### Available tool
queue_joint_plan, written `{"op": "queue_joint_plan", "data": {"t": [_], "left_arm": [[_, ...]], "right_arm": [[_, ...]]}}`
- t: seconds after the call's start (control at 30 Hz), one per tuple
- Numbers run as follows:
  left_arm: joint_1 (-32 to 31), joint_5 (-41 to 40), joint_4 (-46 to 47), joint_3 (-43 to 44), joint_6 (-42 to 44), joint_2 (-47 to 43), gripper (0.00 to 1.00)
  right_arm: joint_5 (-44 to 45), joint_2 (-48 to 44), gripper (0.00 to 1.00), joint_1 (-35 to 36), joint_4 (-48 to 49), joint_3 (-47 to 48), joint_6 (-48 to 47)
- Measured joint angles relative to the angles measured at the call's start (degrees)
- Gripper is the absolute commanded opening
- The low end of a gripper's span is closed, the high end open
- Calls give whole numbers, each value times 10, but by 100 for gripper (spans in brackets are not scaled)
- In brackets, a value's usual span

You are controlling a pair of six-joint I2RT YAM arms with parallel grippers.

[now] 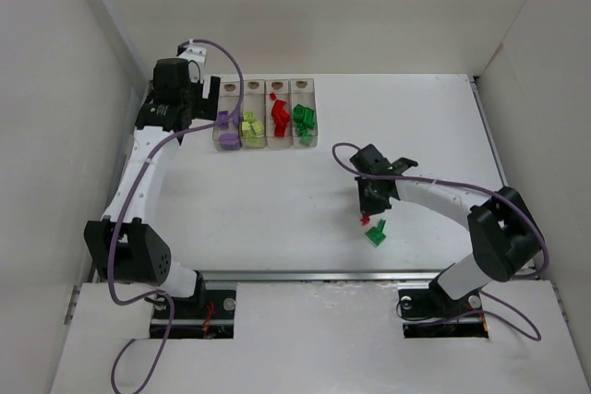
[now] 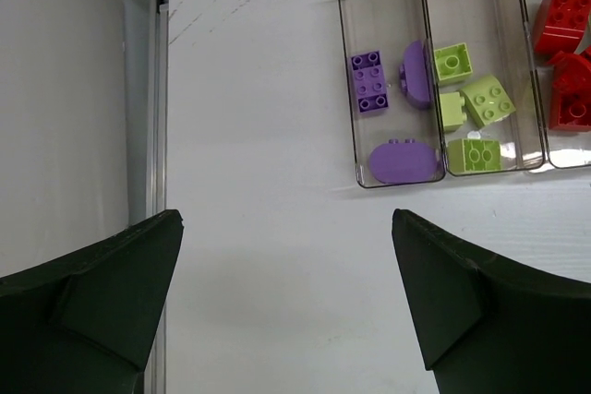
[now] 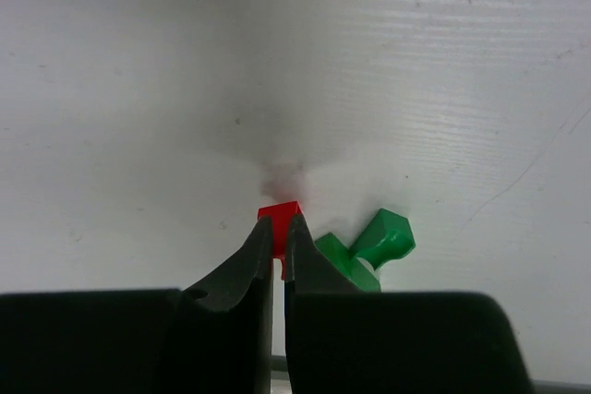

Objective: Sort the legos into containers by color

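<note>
Two loose legos are lying on the table nearest your arm bases, at about 4 o'clock from its middle. Your right gripper is reaching down there, its fingers pressed together on the red lego, which is poking out just beyond the tips. You cannot tell whether that piece is resting on the surface or hanging just above it. The green lego is lying just beside the gripper, at about 4 o'clock from the red one in the top view.

Farther out, at about 11 o'clock, the containers are standing in a row, their holed ends pointing to 12 o'clock. Your left gripper is hovering just off the row's 9 o'clock end, its fingers spread wide and holding nothing. Reading from 9 toward 3 o'clock, the bins are holding purple legos, yellow-green legos, red legos and green legos, each colour keeping to its own compartment.
</note>
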Motion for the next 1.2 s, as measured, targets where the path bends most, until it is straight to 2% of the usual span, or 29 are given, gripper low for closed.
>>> {"op": "queue_joint_plan", "data": {"t": [0.2,0.37,0.63,0.8,0.83,0.87,0.9,0.93,1.03,1.2], "left_arm": [[1,5,-2,-8,0,-7,95],[2,5,2,-22,0,-17,95],[10,-5,8,-54,1,-45,98],[16,-14,17,-64,2,-53,98],[16,-18,18,-66,3,-53,98],[17,-20,18,-67,3,-53,98],[17,-22,18,-69,3,-53,98],[17,-25,18,-69,4,-53,98],[17,-31,21,-69,5,-51,98],[17,-33,25,-69,5,-41,98]], "right_arm": [[-27,0,0,7,3,70,-27],[-56,51,0,11,62,210,-56],[-55,310,0,11,192,555,-88],[-49,449,0,11,225,700,-94],[-49,469,3,11,228,717,-94],[-49,485,16,11,229,727,-94],[-49,496,36,11,229,730,-94],[-49,502,69,11,227,730,-94],[-47,507,100,11,225,727,-98],[-47,486,100,11,230,714,-112]]}}
